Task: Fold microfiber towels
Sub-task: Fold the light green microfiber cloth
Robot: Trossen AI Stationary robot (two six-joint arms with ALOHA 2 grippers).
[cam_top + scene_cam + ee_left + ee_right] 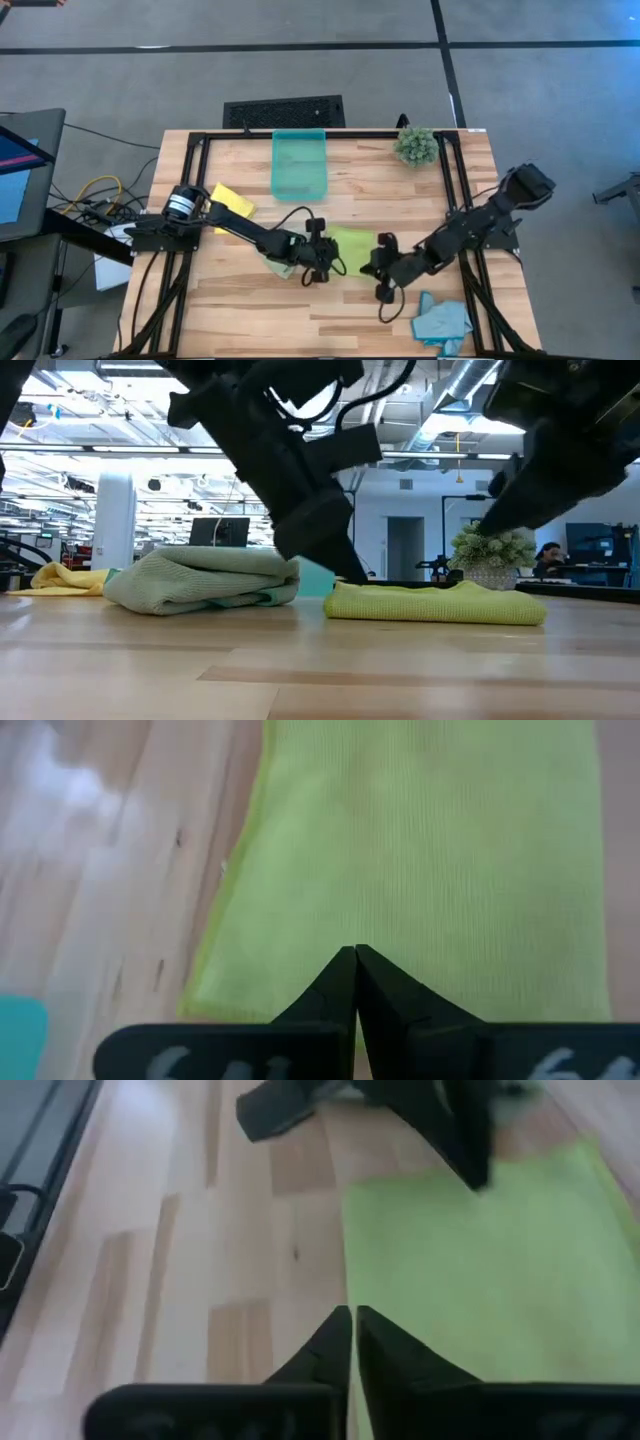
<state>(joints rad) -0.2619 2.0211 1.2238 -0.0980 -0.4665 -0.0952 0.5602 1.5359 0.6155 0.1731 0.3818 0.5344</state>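
My left pincer sits closed and empty at the lime green towel's left edge, mid-counter, beside the already folded pale green towel. My right pincer, fingers together, holds nothing at its right edge. I judge this fold is being pressed flat; next, another fold from this towel's right edge.

Towel mid-table between both grippers; second towel just left; bin behind; plant back right.
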